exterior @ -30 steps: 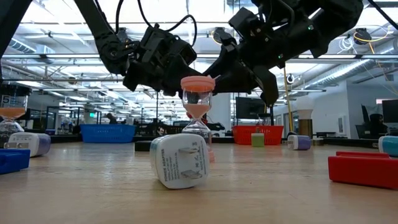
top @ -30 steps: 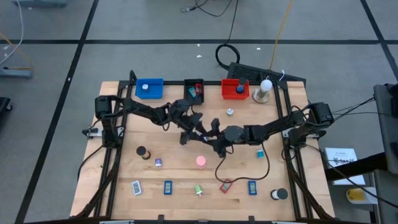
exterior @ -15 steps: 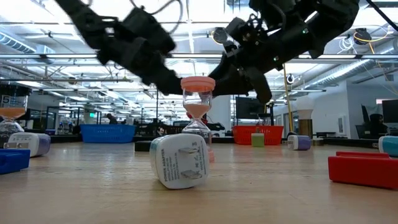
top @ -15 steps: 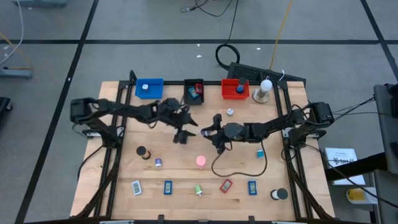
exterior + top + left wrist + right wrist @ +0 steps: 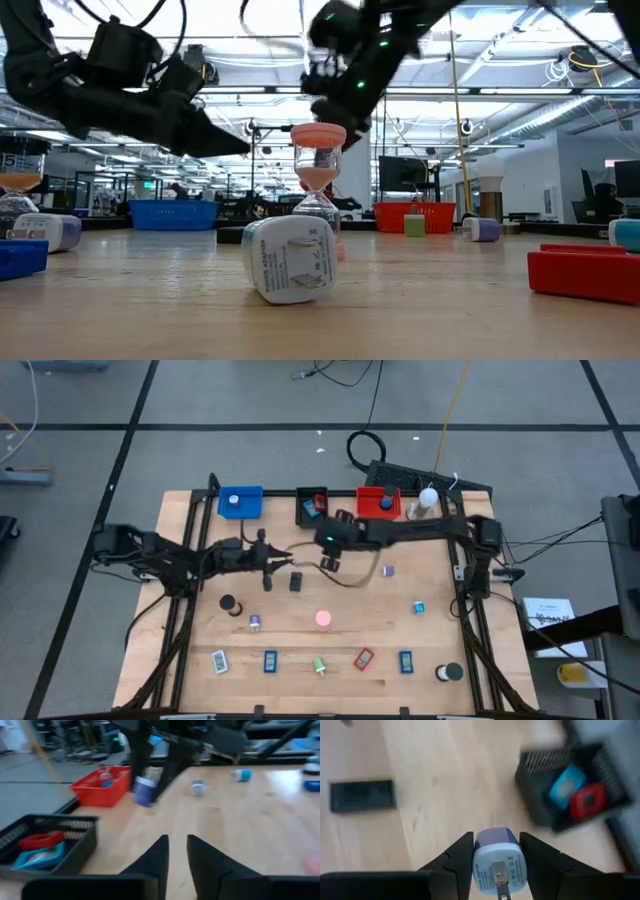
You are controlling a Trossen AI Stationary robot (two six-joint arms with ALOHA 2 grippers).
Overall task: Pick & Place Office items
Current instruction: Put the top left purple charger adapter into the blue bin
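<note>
I have the right pincer (image 5: 492,851) clamped on a small purple-and-white plug adapter (image 5: 495,860), gripping its rounded body on the two sides with the metal prong pointing back at the camera. It hangs above the surface (image 5: 400,622) close to the black tray (image 5: 575,790), which already holds a blue item (image 5: 566,784) and a red item (image 5: 587,801). I judge the adapter light and rigid, with smooth plastic sides that could slip or twist, so I want the squeeze kept on the body and off the prong. The left pincer (image 5: 176,851) shows its fingers close together with only a narrow gap and nothing between them; it hovers over bare wood, near a flat black rectangle (image 5: 296,581) lying on the surface. That piece looks thin and stiff, hard to get under, best pinched across its short edges. The pink hourglass (image 5: 318,175) looks fragile and top-heavy.
</note>
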